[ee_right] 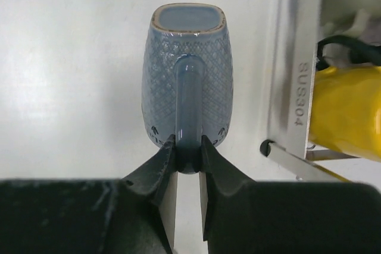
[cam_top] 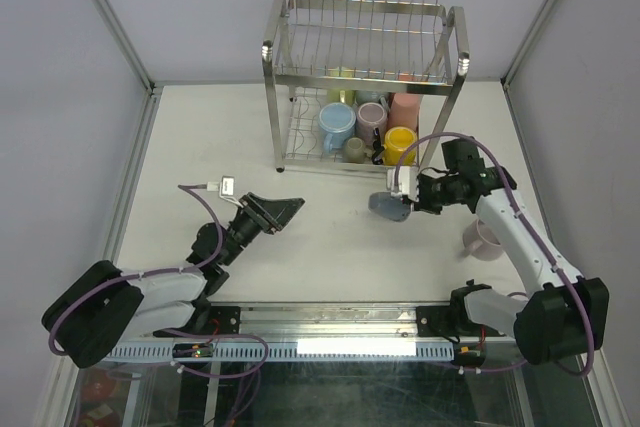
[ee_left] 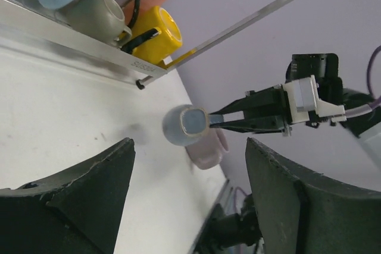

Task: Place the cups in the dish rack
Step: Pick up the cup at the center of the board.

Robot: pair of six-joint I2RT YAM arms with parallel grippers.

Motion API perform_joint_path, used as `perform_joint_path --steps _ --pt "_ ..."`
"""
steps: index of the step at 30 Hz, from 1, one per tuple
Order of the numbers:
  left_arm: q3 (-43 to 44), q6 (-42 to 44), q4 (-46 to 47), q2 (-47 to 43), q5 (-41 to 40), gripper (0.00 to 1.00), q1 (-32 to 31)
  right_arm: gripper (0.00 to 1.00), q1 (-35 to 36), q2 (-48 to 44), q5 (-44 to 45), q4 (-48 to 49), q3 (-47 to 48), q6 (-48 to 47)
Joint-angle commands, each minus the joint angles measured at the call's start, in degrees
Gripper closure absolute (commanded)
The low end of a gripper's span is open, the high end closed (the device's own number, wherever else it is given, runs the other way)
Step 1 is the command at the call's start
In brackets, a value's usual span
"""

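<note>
My right gripper (cam_top: 407, 201) (ee_right: 189, 147) is shut on the handle of a grey-blue patterned cup (cam_top: 384, 207) (ee_right: 186, 46). The cup lies horizontal just in front of the dish rack (cam_top: 272, 59). From the left wrist the same cup (ee_left: 181, 124) shows end-on at the right gripper's fingertips (ee_left: 215, 121). The rack's lower tier holds a light blue cup (cam_top: 337, 125), a mauve one (cam_top: 372, 117), a pink one (cam_top: 405, 107), a yellow one (cam_top: 400, 143) (ee_left: 156, 34) (ee_right: 348, 111) and a small grey-beige one (cam_top: 355, 150). My left gripper (cam_top: 291, 212) (ee_left: 189, 168) is open and empty over the table's middle.
A mauve cup (cam_top: 482, 239) (ee_left: 208, 150) stands on the table by the right arm, near the right edge. The rack's steel base rail (ee_right: 294, 87) (ee_left: 89, 49) runs close beside the held cup. Grey walls enclose the table.
</note>
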Motion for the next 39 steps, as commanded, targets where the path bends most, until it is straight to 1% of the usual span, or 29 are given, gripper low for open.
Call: perform_joint_path --steps 1,3,5,7,9,10,11,12,13,14,15,17,20,21,22,24,26,30,32,35,39 --pt "3.9 -14.9 1.8 0.7 -3.3 0.28 -3.0 1.0 2.9 -2.4 -4.1 18.2 -0.7 23.8" --pt "5.6 -18.8 -3.4 -0.5 -7.9 0.27 -5.7 1.0 4.9 -2.7 -0.1 22.7 -1.8 28.4" --pt "8.2 -23.4 -12.1 -2.4 -12.9 0.26 -8.4 1.0 8.0 -3.1 3.8 27.0 -2.8 32.5" --pt "12.2 -28.4 -26.4 -4.5 -16.7 0.26 -10.5 1.0 11.1 -3.6 7.6 31.0 -3.7 36.0" --pt "19.2 -34.8 -43.3 -5.0 -20.2 0.29 -12.4 1.0 15.1 -3.9 11.6 34.7 -4.7 38.5" --pt "22.1 -37.0 -49.8 -4.5 -21.9 0.32 -13.1 1.0 17.1 -4.0 14.9 37.5 -5.5 39.0" --pt "24.3 -39.0 -54.2 -3.7 -22.7 0.33 -13.8 1.0 19.4 -4.3 17.5 39.9 -6.5 39.0" --pt "25.6 -40.6 -55.8 -2.6 -22.9 0.35 -14.3 1.0 21.5 -4.5 20.2 42.9 -7.8 38.8" --pt "26.1 -42.7 -56.1 -1.3 -22.8 0.38 -14.7 1.0 23.9 -4.6 23.2 45.6 -9.2 38.6" --pt "26.2 -45.2 -55.8 0.1 -22.6 0.48 -15.0 1.0 26.0 -4.4 25.0 48.0 -10.2 38.4" --pt "26.2 -46.7 -54.9 1.5 -22.6 0.54 -15.3 1.0 28.0 -3.8 28.2 50.0 -10.9 38.1" --pt "27.0 -48.5 -54.1 4.3 -22.5 0.56 -15.8 1.0 31.1 -2.8 29.7 53.2 -11.9 38.0" --pt "29.1 -48.6 -54.1 7.7 -22.0 0.53 -16.2 1.0 34.7 -1.7 29.7 56.8 -13.3 38.0" --pt "29.5 -48.7 -54.1 8.5 -21.9 0.51 -16.3 1.0 35.4 -1.5 35.6 57.7 -13.7 37.8" --pt "29.9 -48.8 -54.1 9.2 -21.9 0.49 -16.4 1.0 35.9 -1.2 37.0 58.3 -14.0 37.6" --pt "30.3 -49.1 -54.0 10.2 -22.2 0.46 -16.4 1.0 36.8 -1.0 37.4 58.9 -14.4 37.4" --pt "30.4 -50.0 -53.9 11.3 -22.6 0.44 -16.4 1.0 37.8 -0.9 37.8 59.5 -14.9 36.9" --pt "30.6 -51.2 -52.4 12.9 -22.5 0.43 -16.4 1.0 39.6 -0.2 38.5 61.5 -16.0 36.2" --pt "30.8 -51.3 -51.7 13.3 -22.4 0.43 -16.4 1.0 40.6 0.5 41.1 62.9 -16.7 34.0" --pt "31.2 -51.2 -51.1 13.4 -22.5 0.43 -16.6 1.0 41.8 1.4 42.3 63.8 -17.0 33.4" --pt "31.4 -51.2 -51.0 13.5 -23.6 0.43 -17.0 1.0 42.8 2.0 42.6 65.0 -17.4 32.9"
